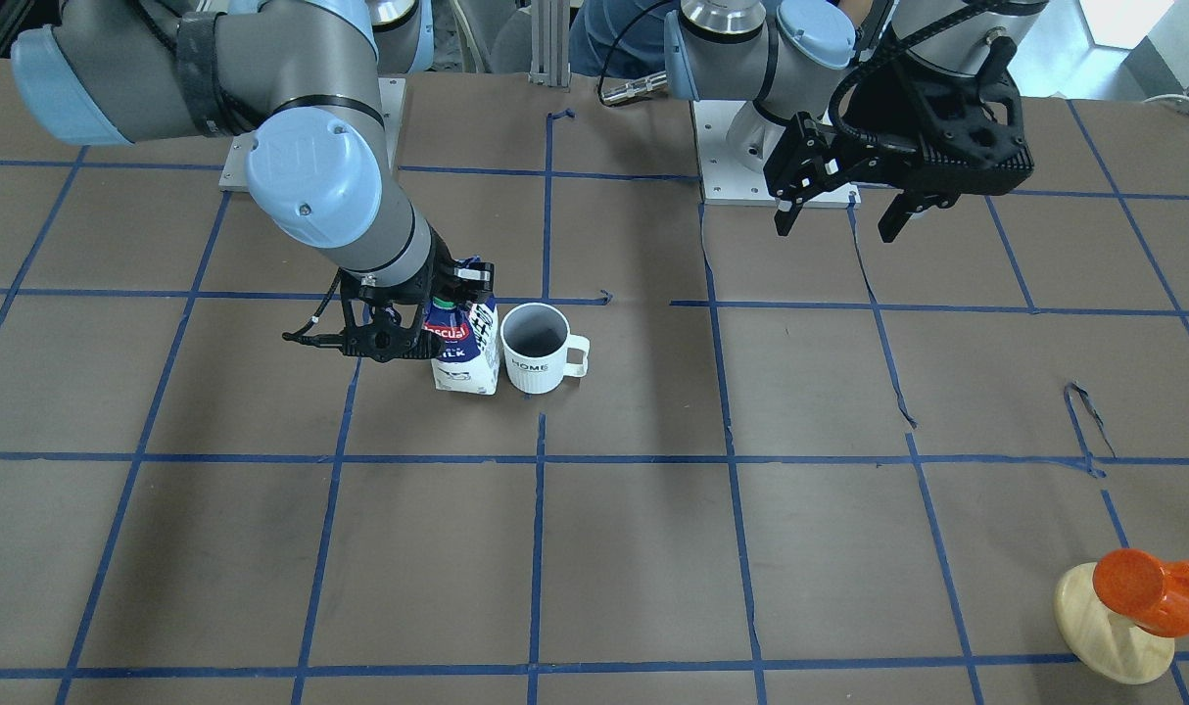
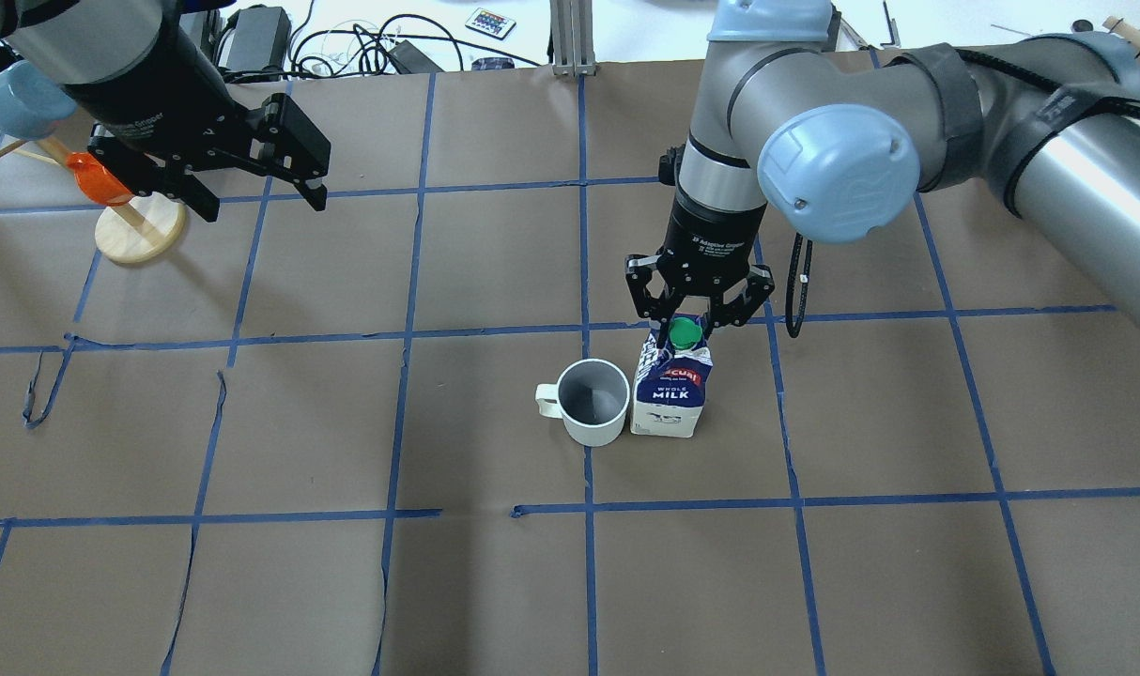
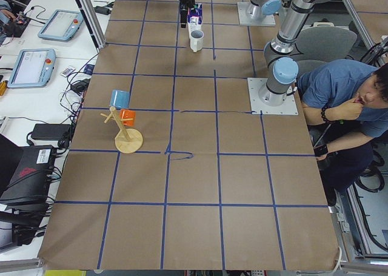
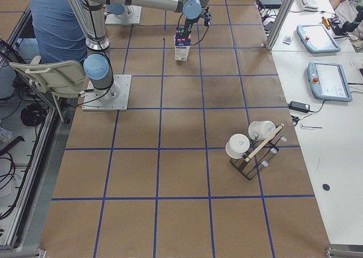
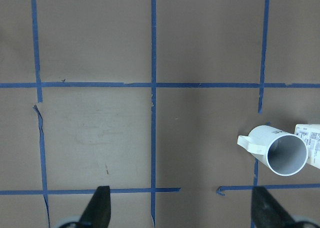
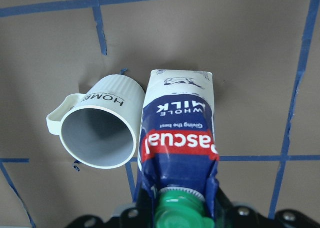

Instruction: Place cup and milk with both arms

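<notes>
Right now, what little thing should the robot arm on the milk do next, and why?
Probably the right gripper should open its fingers and let go: the milk already stands upright on the table beside the cup.

I'm looking into a robotics lab: a table [image 3: 194, 227] papered brown and gridded in blue tape [image 2: 795, 502], control tablets [image 3: 30, 68] and cables [image 2: 363, 47] on the side bench [image 3: 27, 43], a person [image 3: 348, 100] seated alongside.

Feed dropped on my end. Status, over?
Left gripper open, empty, raised. Right gripper shut on milk at its top; milk upright on table, close beside cup. Nothing blocking either arm.
</notes>
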You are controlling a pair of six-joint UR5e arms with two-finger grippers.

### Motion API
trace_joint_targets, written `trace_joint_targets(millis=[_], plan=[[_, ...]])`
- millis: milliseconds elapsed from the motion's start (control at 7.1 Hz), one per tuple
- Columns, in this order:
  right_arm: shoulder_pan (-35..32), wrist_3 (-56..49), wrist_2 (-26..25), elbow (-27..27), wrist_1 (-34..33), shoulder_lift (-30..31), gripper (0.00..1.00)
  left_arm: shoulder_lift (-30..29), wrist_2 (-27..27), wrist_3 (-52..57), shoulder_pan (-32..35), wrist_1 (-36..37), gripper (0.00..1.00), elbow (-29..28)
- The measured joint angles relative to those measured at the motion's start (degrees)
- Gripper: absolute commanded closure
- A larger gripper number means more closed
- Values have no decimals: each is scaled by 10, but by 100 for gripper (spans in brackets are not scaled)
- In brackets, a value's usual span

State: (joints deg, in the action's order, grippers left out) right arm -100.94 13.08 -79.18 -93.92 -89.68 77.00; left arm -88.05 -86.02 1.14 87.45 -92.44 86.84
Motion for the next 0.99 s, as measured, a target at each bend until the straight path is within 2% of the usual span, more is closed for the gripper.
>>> trace_joint_targets(millis=[141,282,704,986], plan=[[-3,1,0,-6,-8,-2,33,0,-1,2,-1,3,0,2],[-5,1,0,-9,-11,-3,0,1,-3,2,-1,4,0,3],[0,-8,-8,-2,-10,2,0,3,-6,2,-1,4,0,5],[9,-9,-11,31,0,20,0,3,-6,2,-1,6,0,5]])
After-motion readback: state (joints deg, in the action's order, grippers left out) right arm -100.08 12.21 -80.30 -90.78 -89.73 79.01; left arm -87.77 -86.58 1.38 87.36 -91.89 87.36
